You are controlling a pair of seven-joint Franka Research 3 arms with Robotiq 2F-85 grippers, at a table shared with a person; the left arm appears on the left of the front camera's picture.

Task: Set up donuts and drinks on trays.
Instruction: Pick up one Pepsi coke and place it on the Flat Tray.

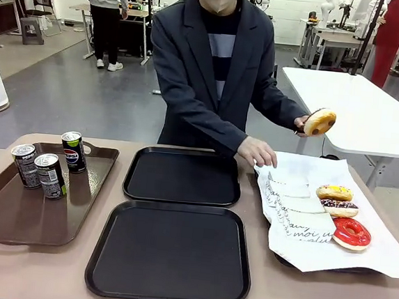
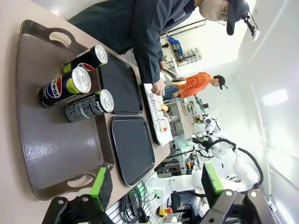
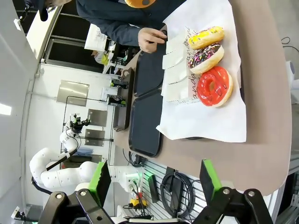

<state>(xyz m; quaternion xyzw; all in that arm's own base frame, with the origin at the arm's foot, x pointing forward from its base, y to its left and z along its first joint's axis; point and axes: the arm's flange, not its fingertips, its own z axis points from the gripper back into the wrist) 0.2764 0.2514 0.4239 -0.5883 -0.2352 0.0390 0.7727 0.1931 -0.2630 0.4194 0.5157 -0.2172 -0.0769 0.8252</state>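
Two black trays lie mid-table, one far (image 1: 182, 176) and one near (image 1: 171, 250), both bare. Three drinks (image 1: 44, 165) stand on a brown tray at the left. On white paper at the right lie a yellow donut (image 1: 335, 192), a chocolate-sprinkled donut (image 1: 339, 208) and a red donut (image 1: 351, 233), beside paper sleeves (image 1: 293, 208). The person holds up another donut (image 1: 319, 122) and rests the other hand (image 1: 258, 152) on the sleeves. My left gripper (image 2: 154, 175) hovers open off the near edge of the table. The right gripper (image 3: 155, 179) is open off the same edge.
The brown tray (image 1: 12, 217) has handles and sits at the table's left edge. The white paper sheet (image 1: 379, 256) overhangs a dark tray at the right. A white table (image 1: 357, 107) stands behind the person, with other people farther back.
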